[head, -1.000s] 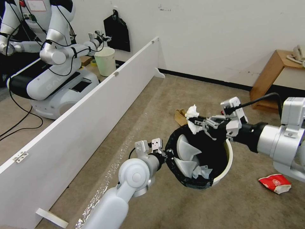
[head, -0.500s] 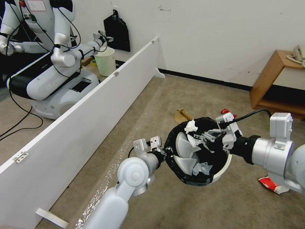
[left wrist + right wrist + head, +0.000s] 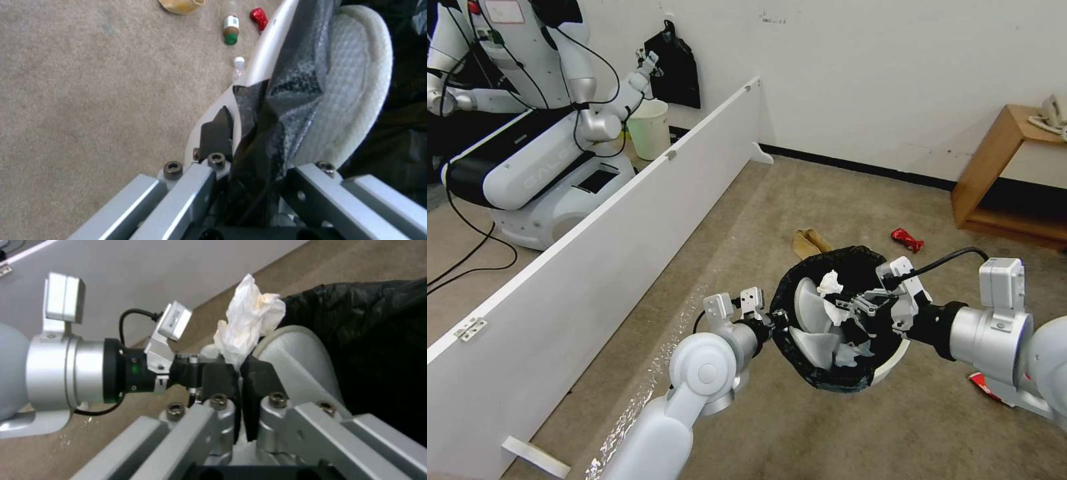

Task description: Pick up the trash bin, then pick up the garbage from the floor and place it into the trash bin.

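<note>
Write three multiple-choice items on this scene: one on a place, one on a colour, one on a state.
1. Where is the crumpled tissue?
A. on the carpet
B. above the open trash bin
C. on the wooden shelf

2. What colour is the bin's liner bag?
A. black
B. blue
C. green

3. How is the right gripper?
A. open and empty
B. shut on the bin's rim
C. shut on the tissue

Key: 1 B, the tissue hangs over the bag's mouth; 2 A, the crinkly bag reads black; 3 C, the right wrist view shows the pads pinching the tissue.
</note>
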